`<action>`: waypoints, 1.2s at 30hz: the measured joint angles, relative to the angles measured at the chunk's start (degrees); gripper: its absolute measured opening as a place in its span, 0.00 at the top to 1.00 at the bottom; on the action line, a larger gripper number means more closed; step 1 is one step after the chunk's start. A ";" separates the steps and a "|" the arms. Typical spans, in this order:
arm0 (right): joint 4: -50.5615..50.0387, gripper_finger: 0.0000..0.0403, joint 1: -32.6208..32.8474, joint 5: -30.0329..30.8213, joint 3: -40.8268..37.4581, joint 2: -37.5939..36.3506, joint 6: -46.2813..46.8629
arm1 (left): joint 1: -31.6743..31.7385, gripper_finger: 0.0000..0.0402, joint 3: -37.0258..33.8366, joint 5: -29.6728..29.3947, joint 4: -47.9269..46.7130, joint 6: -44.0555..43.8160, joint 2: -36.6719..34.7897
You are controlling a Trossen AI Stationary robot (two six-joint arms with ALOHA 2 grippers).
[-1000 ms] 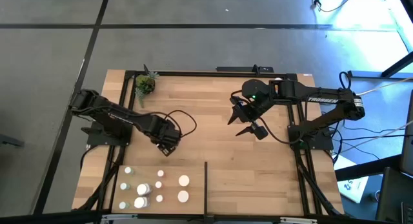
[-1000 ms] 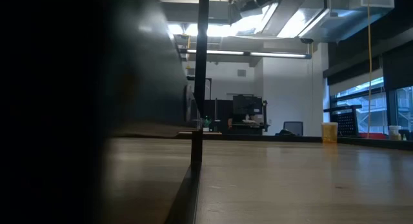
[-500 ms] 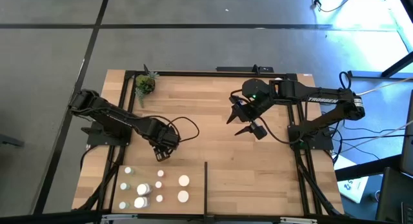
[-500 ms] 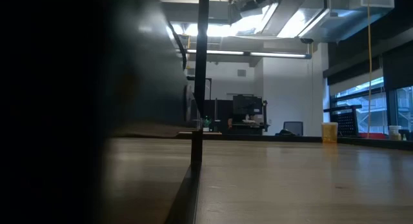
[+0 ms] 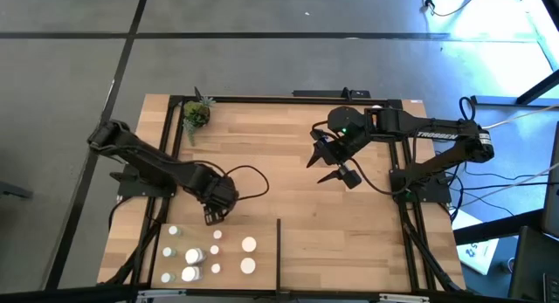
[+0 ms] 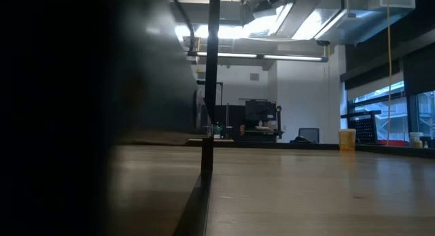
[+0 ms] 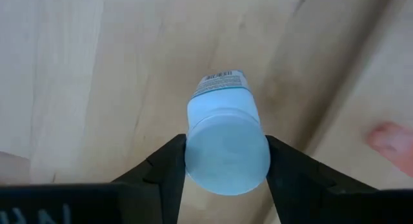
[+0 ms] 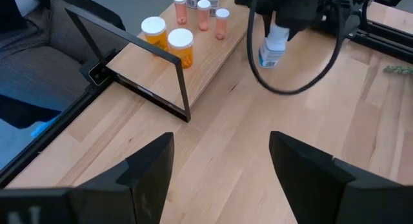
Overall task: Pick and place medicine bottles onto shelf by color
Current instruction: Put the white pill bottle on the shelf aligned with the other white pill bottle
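The left gripper (image 5: 212, 217) hangs over the table top, just beyond the cluster of bottles (image 5: 205, 255) near the front-left corner. Its fingers (image 7: 169, 169) are clamped on a white bottle (image 7: 226, 140) — in the left wrist view the white cap sits squarely between the two pads, with a barcode label showing on the body beyond it. The right wrist view shows the same bottle (image 8: 273, 48) hanging cap-up from the left gripper, clear of the wood.

The right gripper (image 5: 332, 168) waits above the middle-right of the table top, well apart from the bottles, its fingers (image 8: 150, 164) spread wide with nothing between them.

The cluster stands left of the thin black divider (image 5: 279, 242). From above they read as round white caps of several sizes; the right wrist view shows two larger orange bottles (image 8: 169, 38) nearest the divider and three smaller ones (image 8: 201, 11) with orange bodies behind them. A small potted plant (image 5: 196, 113) stands at the far-left corner.

The low view shows a black upright bar (image 6: 212, 79), bare wood, a large dark blur at left, the room behind and an orange bottle at the table's far edge — neither gripper appears in it.
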 joint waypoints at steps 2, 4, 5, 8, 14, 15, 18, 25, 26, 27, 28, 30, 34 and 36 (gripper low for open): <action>0.01 0.36 -0.02 0.00 0.00 0.00 0.00 | -0.75 0.57 1.11 -0.24 -0.60 0.06 -0.88; 0.12 0.36 0.00 0.00 0.00 0.00 0.00 | -1.55 0.57 2.06 -0.63 -1.43 0.64 -1.37; 0.18 0.36 -0.02 -0.02 0.00 0.00 0.00 | -1.89 0.57 2.56 -0.65 -2.51 1.43 -1.59; 0.26 0.36 0.00 -0.04 0.00 0.00 0.00 | -3.01 0.57 4.52 -1.29 -7.88 1.81 -1.92; 0.29 0.36 0.00 -0.07 0.00 0.00 0.00 | -6.38 0.57 6.28 -2.28 -14.19 1.83 -2.36; 0.31 0.36 0.00 -0.07 0.00 0.00 -0.02 | -7.35 0.57 6.30 -2.32 -14.31 1.64 -2.89; 0.31 0.36 0.00 -0.07 0.00 0.00 0.00 | -10.13 0.57 6.35 -2.30 -14.28 -0.63 -3.75; 0.37 0.36 0.00 -0.07 0.00 0.00 0.00 | -16.83 0.57 6.35 -2.01 -14.27 -7.53 -5.95; 0.38 0.36 0.00 -0.07 0.00 0.00 0.00 | -17.65 0.57 6.35 -1.80 -14.31 -8.56 -6.39; 0.42 0.36 0.00 -0.07 0.00 0.00 0.00 | -18.40 0.57 6.35 -1.72 -14.25 -9.20 -6.70; 0.46 0.36 0.00 -0.07 0.00 0.00 0.00 | -19.20 0.57 6.35 -1.55 -14.04 -9.78 -6.84; 0.52 0.36 0.00 -0.07 0.00 0.00 -0.02 | -20.74 0.57 6.35 -1.22 -13.27 -10.74 -7.06; 0.55 0.36 0.00 -0.07 0.00 0.00 0.00 | -23.03 0.57 6.35 -0.82 -10.93 -12.88 -7.17; 0.55 0.36 0.00 -0.07 0.00 0.00 0.00 | -23.93 0.57 6.35 -0.85 -9.80 -13.48 -7.17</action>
